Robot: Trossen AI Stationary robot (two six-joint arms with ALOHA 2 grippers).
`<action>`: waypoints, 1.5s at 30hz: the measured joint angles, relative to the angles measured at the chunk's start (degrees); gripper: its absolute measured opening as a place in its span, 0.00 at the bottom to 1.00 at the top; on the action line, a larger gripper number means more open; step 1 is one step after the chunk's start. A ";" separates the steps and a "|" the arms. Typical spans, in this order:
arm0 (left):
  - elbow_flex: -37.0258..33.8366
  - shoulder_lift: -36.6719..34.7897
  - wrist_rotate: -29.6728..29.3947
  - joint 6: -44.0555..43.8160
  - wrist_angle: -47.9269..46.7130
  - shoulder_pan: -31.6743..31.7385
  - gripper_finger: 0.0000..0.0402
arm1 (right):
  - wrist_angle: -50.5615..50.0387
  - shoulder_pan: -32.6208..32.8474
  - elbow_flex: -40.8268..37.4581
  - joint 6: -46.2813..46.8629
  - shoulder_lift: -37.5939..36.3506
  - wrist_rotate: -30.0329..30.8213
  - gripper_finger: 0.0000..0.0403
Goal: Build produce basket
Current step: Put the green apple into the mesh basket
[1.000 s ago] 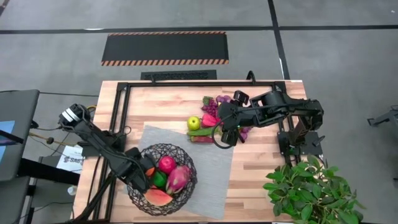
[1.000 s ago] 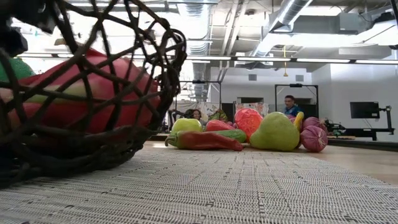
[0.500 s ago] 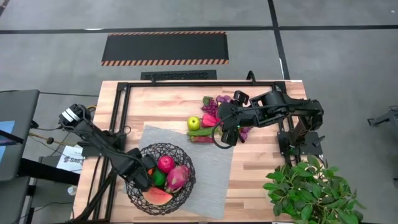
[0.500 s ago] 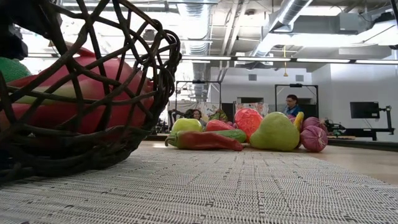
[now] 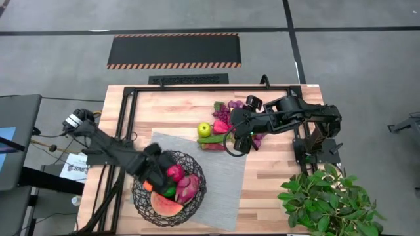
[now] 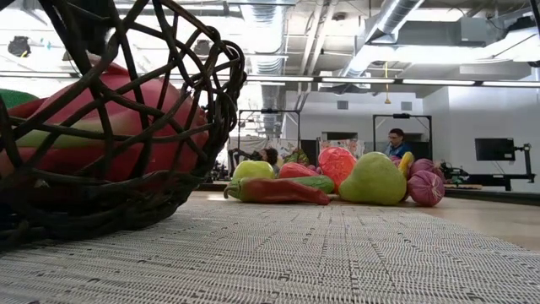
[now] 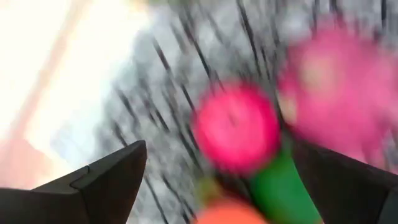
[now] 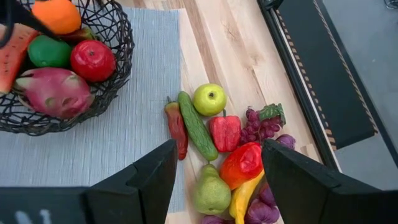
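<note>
Basket (image 5: 169, 189) on the grey mat (image 5: 223, 180), part filled, my pincers both empty.
My left pincer (image 5: 157, 172) hangs wide open over its rim, holding nothing, beside the red apple (image 5: 175, 172); my right pincer (image 5: 237, 139) gapes empty above the loose produce (image 8: 214, 152) on the surface (image 5: 177, 108), keeping still.

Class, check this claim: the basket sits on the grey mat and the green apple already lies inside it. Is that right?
Not quite. The basket does sit on the grey mat, but the green apple lies outside it on the bare wood, beside the cucumber. The right wrist view shows this.
</note>
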 joint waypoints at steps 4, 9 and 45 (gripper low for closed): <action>1.88 -0.02 -6.68 8.81 3.29 7.78 0.96 | 0.02 0.00 0.00 -0.05 0.00 0.00 0.63; 1.85 1.17 -13.64 25.88 15.80 18.08 0.96 | 0.02 0.00 0.02 -0.30 0.00 0.01 0.63; 1.81 23.31 -0.82 49.93 40.97 40.62 0.96 | 0.00 0.00 0.02 -0.51 0.00 -0.15 0.63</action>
